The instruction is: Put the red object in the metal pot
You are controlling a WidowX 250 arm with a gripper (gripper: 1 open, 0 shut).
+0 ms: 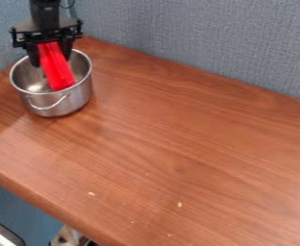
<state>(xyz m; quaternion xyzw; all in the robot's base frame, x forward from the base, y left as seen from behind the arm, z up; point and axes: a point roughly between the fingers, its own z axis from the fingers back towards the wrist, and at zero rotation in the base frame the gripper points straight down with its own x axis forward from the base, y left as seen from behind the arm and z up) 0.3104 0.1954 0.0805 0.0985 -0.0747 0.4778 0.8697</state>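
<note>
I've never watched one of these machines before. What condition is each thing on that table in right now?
gripper: pointing down over the pot, jaws closed on the red object's upper end.
red object: held tilted, its lower end inside the pot; whether it touches the bottom cannot be told.
metal pot: upright near the table's far left corner, wire handle hanging down its front.
table: bare wood apart from the pot.

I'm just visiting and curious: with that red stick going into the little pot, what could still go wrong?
The red object looks about as long as the metal pot is wide and hangs tilted, so on release it may lean on the rim or tip out rather than settle inside.

The pot is small and looks light; a push from the block or the gripper could slide or tip it.

It also stands near the table's back corner.
</note>
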